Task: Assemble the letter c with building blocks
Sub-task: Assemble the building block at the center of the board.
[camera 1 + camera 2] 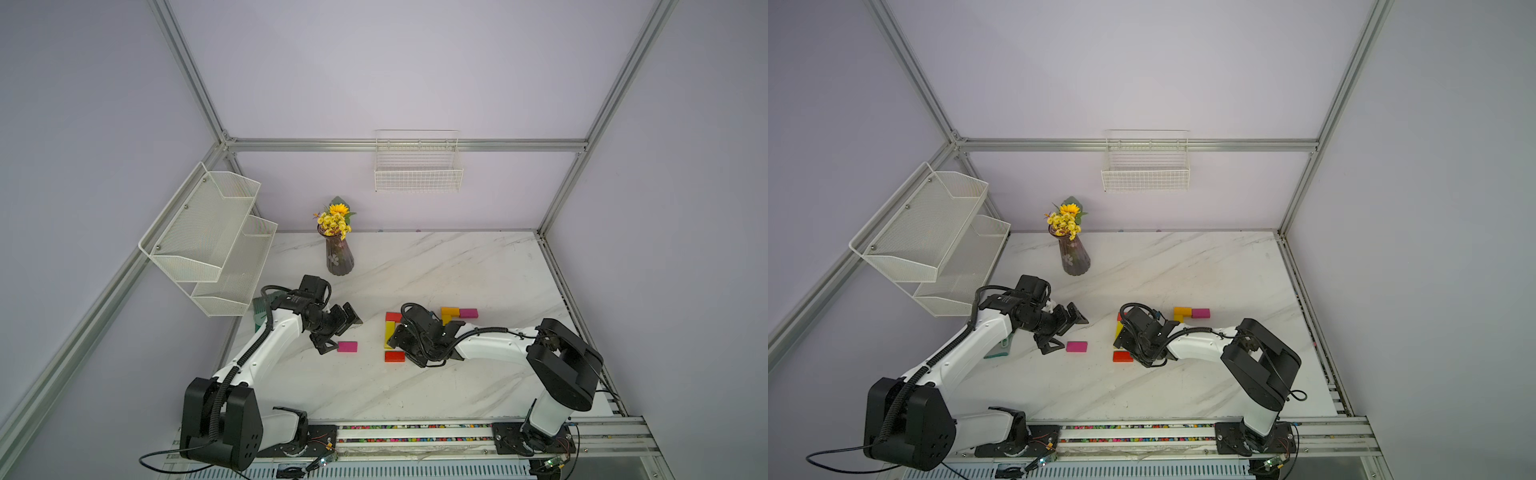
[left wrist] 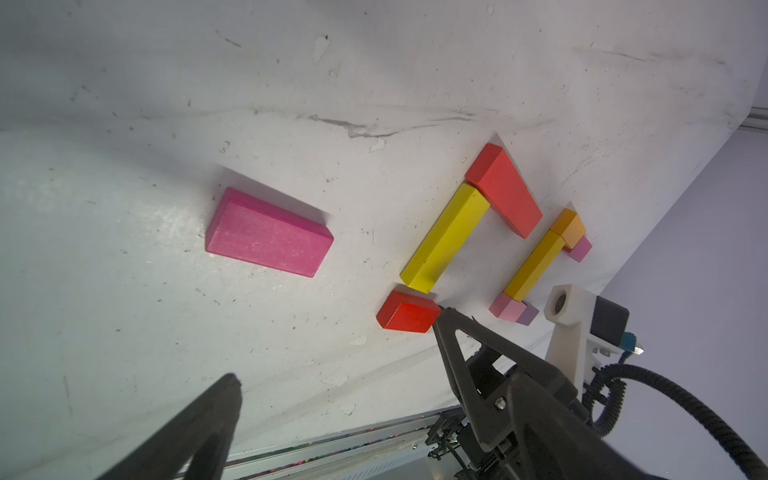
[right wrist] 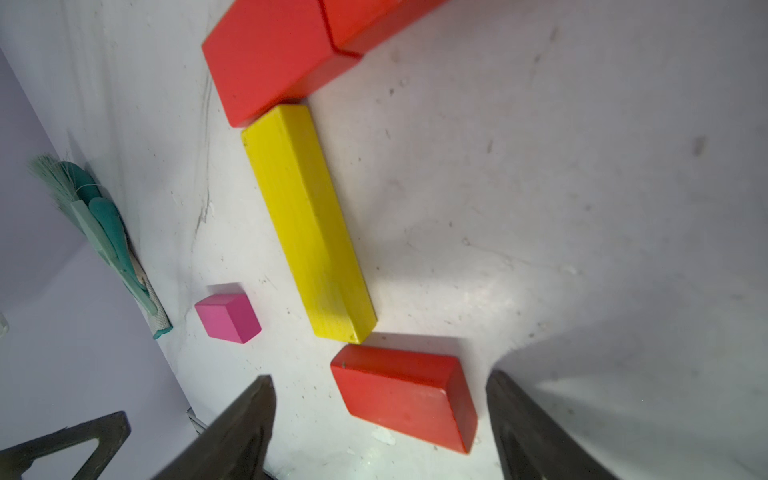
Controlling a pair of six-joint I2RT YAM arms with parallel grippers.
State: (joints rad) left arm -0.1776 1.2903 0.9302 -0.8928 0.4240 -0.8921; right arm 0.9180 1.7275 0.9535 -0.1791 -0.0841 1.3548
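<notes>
Straddling red block [image 3: 403,399], right end effector [image 3: 381,376]

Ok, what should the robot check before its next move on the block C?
1. Is the right tool open: ok, jaws straddle the lower red block, not gripping.
2. Does the lower red block touch the long yellow block: cannot tell.
3. Is the upper red block against the long yellow block: ok.
4. Is the left tool open and empty: ok.
5. Is the lone magenta block clear of the C: ok.
</notes>
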